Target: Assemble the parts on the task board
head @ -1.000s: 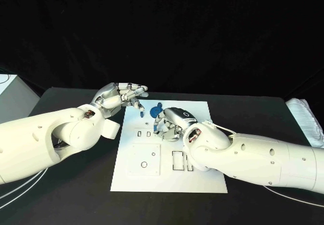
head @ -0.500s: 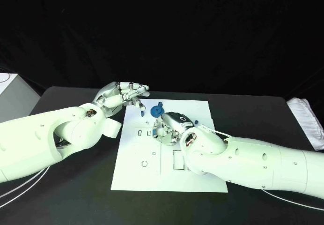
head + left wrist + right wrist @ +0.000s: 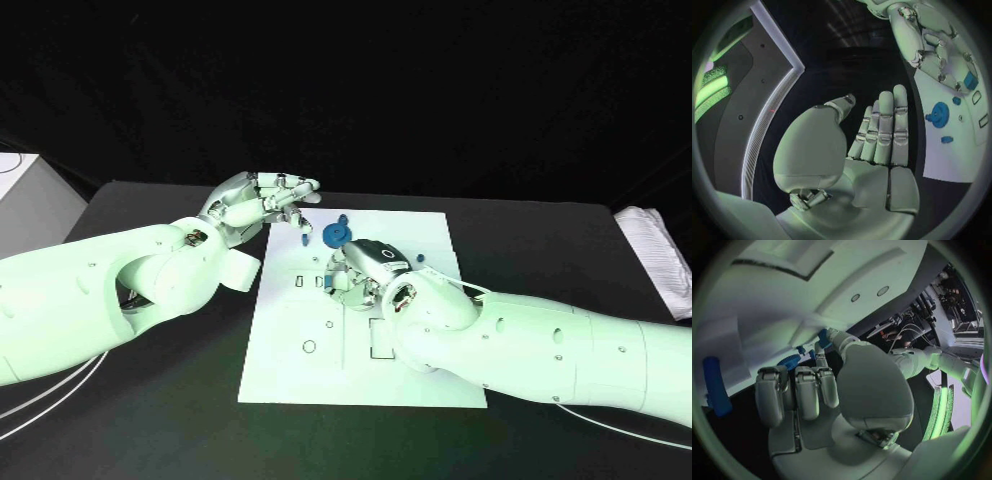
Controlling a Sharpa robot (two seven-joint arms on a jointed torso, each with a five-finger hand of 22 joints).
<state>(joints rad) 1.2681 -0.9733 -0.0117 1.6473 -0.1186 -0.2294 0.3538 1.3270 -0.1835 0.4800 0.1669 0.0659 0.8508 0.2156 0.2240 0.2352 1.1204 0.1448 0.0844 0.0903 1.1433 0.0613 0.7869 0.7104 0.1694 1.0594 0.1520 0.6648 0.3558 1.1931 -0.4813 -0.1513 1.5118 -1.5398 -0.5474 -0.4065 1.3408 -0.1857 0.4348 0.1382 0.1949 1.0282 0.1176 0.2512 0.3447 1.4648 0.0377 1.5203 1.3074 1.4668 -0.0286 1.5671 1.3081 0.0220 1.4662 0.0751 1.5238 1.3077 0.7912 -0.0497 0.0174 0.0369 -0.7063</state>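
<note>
1. Firstly, the head view: the white task board (image 3: pixel 361 330) lies flat on the black tabletop (image 3: pixel 548 240). The left hand (image 3: pixel 264 203) hovers at the board's far left corner, fingers nearly straight; whether it holds something I cannot tell. The right hand (image 3: pixel 368 265) hovers over the board beside a round blue gear (image 3: pixel 335 235).
2. Left wrist view: the left hand (image 3: pixel 873 135) has straight fingers, apart from the thumb, holding nothing; the toothed gear (image 3: pixel 939 114) lies on the board.
3. Right wrist view: the right hand (image 3: pixel 811 390) pinches a small blue part (image 3: pixel 824 337) at its fingertips; a long blue bar (image 3: pixel 716 386) lies near.

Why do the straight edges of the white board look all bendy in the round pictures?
In the left wrist view the fisheye lens curves the task board edge behind the left hand; the right wrist view bends it too; in the head view the task board keeps straight edges.
</note>
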